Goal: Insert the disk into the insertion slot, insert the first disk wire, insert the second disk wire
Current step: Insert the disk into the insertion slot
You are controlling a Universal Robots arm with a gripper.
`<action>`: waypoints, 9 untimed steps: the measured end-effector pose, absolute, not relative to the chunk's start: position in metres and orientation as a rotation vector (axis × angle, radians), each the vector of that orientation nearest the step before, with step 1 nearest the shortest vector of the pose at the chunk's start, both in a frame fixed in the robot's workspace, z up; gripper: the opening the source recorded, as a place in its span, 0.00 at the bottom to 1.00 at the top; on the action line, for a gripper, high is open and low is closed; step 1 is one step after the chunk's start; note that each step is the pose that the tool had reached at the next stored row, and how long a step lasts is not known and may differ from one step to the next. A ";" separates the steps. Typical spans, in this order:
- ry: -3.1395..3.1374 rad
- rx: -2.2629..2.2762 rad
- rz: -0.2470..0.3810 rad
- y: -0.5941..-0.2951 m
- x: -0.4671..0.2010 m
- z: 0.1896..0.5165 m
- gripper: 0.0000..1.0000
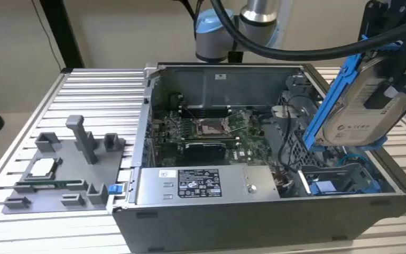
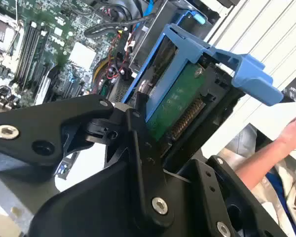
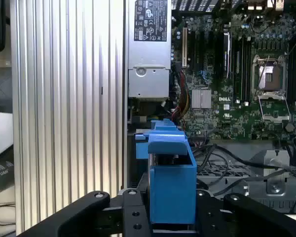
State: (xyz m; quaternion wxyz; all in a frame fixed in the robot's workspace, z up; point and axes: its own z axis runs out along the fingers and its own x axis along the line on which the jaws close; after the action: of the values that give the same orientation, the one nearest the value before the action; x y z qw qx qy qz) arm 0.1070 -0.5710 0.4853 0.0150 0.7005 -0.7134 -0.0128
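Nearest, along the front wall of the open computer case (image 1: 259, 222): grey power-supply box (image 1: 203, 185), with a blue-lined drive bay (image 1: 344, 177) in the corner at the exterior view's right. Above that bay and clear of it hangs the disk (image 1: 361, 106), on edge and tilted, label facing outward, clipped in its blue carrier (image 1: 330, 100). The gripper (image 1: 393, 79) holds it from above. In the first wrist view the black fingers (image 3: 130, 207) press the carrier's two flanks, jaws closed on the disk, which juts past the fingertips toward the case. Deeper in, the motherboard (image 1: 210, 129). At the exterior view's left, a grey fixture tray (image 1: 55, 180) on the ribbed table (image 1: 97, 90). Farthest back, the arm's column (image 1: 217, 32)
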 end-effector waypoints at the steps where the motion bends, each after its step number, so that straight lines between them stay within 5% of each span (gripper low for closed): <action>1: -2.220 2.180 -0.040 -0.571 0.107 0.485 0.00; 9: -2.220 2.180 -0.040 -0.571 0.107 0.485 0.00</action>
State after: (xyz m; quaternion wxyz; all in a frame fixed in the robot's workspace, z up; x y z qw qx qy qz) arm 0.1070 -0.5710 0.4852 0.0150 0.7005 -0.7134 -0.0129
